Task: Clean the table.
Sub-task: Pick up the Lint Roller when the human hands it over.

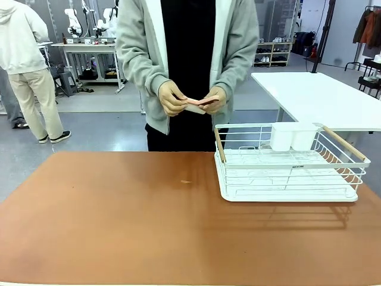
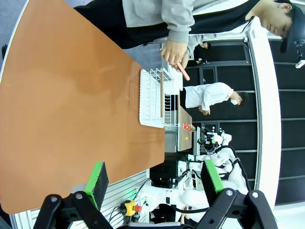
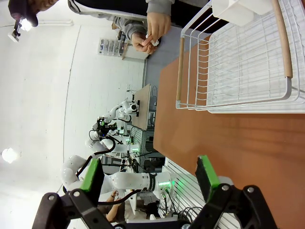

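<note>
Grey-floored workroom beyond, with shelving, a white-topped table [image 1: 315, 95] right behind the wire rack [image 1: 290, 164], and a second person [image 1: 27, 65] well off to the rack's left, back turned.

Nearest and largest, the reddish-brown bench [image 1: 119, 220], spread under the rack and running wide to its left and front.

At the bench's far edge, just left of the rack's far-left corner, a person [image 1: 187, 59] standing, in a grey hooded jacket over black.

Rack itself white and wire-sided on a white tray base, set on the bench's right part. One pale wooden handle [image 1: 220, 145] at its left end, another [image 1: 344, 143] at its right end. Inside the rack, against its far side, a white caddy [image 1: 293, 136], upright.

Seen from the left wrist, left jaws spread wide and empty, green pads [image 2: 97, 179] by the bench's edge, well apart from the rack. Seen from the right wrist, right jaws equally wide and empty, green pads [image 3: 207, 171] over the bench near the rack, not touching it.

Up and left of the rack, the person's right hand [image 1: 172, 98] and left hand [image 1: 215, 100] together at waist height, pinching a small flat pinkish thing [image 1: 199, 102]. Impossible to tell what it is.

Smallest, a pale speck [image 1: 186, 182] on the bench, left of the rack's near-left corner and apart from it.
</note>
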{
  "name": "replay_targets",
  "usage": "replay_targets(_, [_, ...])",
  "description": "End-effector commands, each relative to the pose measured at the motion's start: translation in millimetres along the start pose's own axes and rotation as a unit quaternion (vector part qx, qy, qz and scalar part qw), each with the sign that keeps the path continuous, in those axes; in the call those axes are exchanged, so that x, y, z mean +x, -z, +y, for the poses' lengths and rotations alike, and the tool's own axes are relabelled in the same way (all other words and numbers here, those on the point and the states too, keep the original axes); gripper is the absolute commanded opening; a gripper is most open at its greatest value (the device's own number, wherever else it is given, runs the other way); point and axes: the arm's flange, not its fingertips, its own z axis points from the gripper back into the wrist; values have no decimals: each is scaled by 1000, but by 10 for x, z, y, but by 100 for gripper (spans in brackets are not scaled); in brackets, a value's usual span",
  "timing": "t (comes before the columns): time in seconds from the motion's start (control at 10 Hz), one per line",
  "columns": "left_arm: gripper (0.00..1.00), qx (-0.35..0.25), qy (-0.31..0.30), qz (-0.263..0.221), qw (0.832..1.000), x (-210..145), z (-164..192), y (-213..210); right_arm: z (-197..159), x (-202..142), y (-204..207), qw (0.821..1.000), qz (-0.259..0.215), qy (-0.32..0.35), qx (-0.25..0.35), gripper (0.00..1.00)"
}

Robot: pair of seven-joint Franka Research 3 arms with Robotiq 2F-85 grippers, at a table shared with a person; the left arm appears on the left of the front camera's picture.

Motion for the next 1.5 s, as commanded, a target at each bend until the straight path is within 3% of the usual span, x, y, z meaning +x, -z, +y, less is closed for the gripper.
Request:
replay_targets(0.0, [100, -11, 10, -3, 1000, -21, -26, -26, 41, -3, -2, 1000, -3, 0, 9, 100])
replay_targets(0.8, [100, -11, 10, -3, 1000, -21, -26, -26, 0, 0, 0, 1000, 0, 0, 0, 100])
replay_targets(1.2, [100, -11, 10, -3, 1000, -21, -26, -26, 982, -128, 577, 991, -36, 92, -91, 100])
replay_targets(1.4, [100, -11, 10, -3, 1000, -21, -26, -26, 1107, -47, 910, 978, -69, 161, -118, 100])
